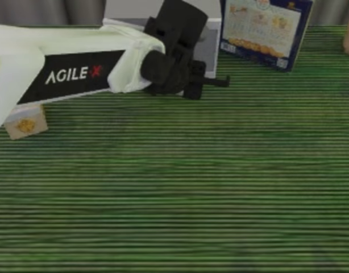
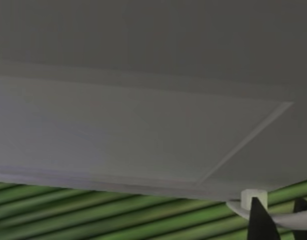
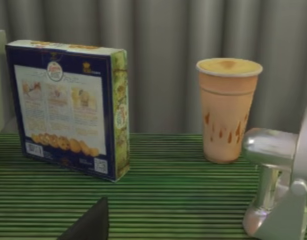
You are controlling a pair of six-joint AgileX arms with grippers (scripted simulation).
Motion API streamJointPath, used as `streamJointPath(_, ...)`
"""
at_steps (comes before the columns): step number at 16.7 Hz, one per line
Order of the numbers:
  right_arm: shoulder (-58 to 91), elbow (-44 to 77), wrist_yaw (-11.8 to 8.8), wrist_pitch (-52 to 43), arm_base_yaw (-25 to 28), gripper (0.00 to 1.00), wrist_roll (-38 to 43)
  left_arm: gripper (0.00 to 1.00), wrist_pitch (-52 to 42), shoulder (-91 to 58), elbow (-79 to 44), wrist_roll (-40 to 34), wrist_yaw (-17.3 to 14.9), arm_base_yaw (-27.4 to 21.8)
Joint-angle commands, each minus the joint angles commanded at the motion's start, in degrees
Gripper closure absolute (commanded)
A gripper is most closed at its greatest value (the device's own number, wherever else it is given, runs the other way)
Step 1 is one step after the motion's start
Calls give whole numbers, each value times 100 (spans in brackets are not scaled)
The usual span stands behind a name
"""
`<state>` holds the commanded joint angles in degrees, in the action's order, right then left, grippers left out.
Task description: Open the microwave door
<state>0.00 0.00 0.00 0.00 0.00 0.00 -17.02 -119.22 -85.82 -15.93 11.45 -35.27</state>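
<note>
The microwave (image 1: 132, 10) stands at the back middle of the table, mostly covered by my left arm. Its door (image 1: 210, 50) faces the front; in the left wrist view the grey door panel (image 2: 143, 125) fills most of the picture, just above the table. The pale handle (image 2: 254, 196) runs along the door's edge. My left gripper (image 1: 221, 82) is at that edge, shut on the handle, whose bar passes between its dark fingertips (image 2: 258, 222). My right gripper (image 3: 136, 232) is parked out of the top view, open, with one fingertip (image 3: 96, 222) showing and nothing in it.
A blue printed carton (image 1: 265, 28) stands right of the microwave, also seen upright in the right wrist view (image 3: 68, 105). An orange cup (image 3: 227, 110) and a silver metal object (image 3: 276, 190) stand farther right. A small tan block (image 1: 25, 122) lies at the left edge under my left arm.
</note>
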Motion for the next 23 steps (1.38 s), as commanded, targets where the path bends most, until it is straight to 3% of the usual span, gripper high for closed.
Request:
streamJointPath(14, 0, 0, 0, 0, 0, 0, 0, 100, 0, 0, 0, 0, 0, 0)
streamJointPath(23, 0, 0, 0, 0, 0, 0, 0, 100, 141, 170, 267, 243, -197, 58)
